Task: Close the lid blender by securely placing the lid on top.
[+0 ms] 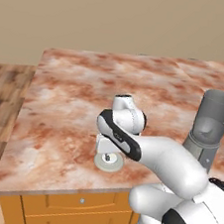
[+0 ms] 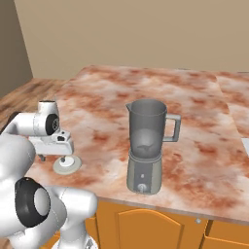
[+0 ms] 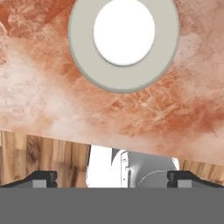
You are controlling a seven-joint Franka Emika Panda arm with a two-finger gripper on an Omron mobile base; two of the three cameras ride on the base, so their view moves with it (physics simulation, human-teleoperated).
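Gripper (image 3: 111, 178) fingers spread wide, holding nothing. Lid (image 3: 124, 40) flat on marble counter (image 3: 52, 96), top centre of hand view. Blender (image 2: 147, 146) uncovered, centre of right base view.

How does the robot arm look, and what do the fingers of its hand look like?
The arm is made of glossy white rounded segments with dark, nearly black bands at the joints. No cables show. The hand has two small dark fingertips, blocky and flat-topped.

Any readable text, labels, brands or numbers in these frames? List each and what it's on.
None readable.
The blender has a small round knob on its base, no markings legible.
The lid is a plain grey-green ring with a white centre, no print.
The counter is bare marble pattern.
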